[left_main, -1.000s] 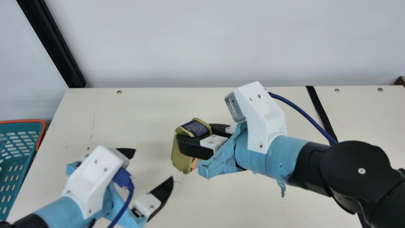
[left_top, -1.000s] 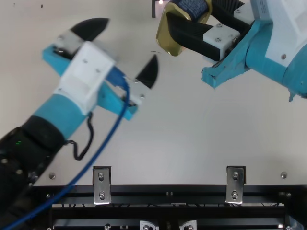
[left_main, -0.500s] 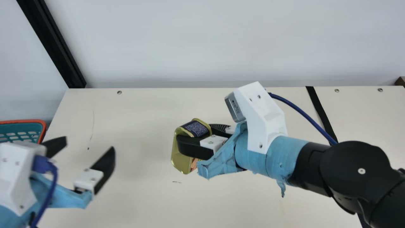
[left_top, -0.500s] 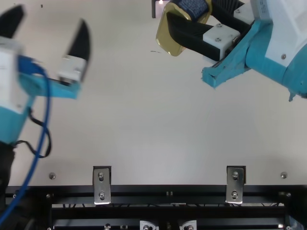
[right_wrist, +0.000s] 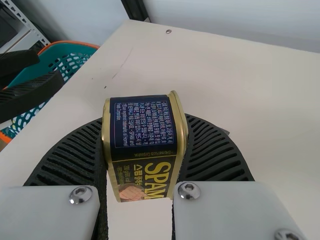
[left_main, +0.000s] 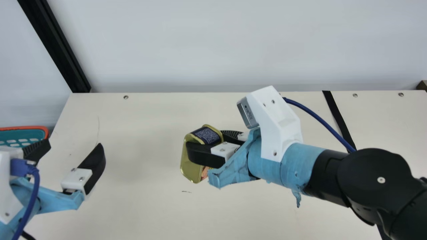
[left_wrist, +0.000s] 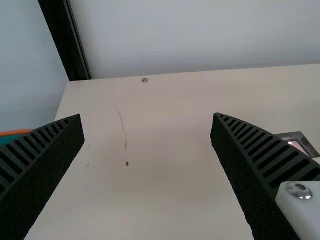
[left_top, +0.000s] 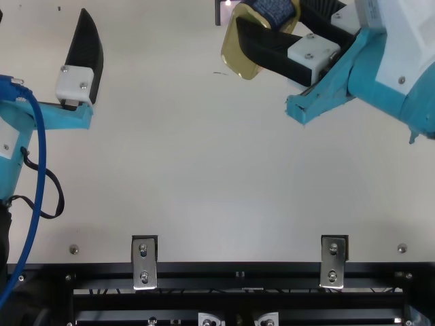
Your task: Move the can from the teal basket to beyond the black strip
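Observation:
My right gripper (left_main: 213,150) is shut on the gold and dark-blue can (left_main: 190,163), tilted above the middle of the table. In the right wrist view the can (right_wrist: 142,125) sits between both ribbed fingers of my right gripper (right_wrist: 142,150). At the left my left gripper (left_main: 75,146) stands open with nothing between its fingers, in front of the teal basket (left_main: 23,135). The left wrist view has my left gripper (left_wrist: 147,120) with its fingers wide apart. The black strip (left_main: 338,116) crosses the table to the right, partly behind my right arm.
The cream table (left_main: 143,206) meets a pale wall at its back edge. A black post (left_main: 53,46) stands at the back left corner. Metal brackets (left_top: 144,263) sit along the front rail in the top view.
My left gripper has moved left, away from the can and toward the basket side, and remains open. My right gripper and the can have kept still.

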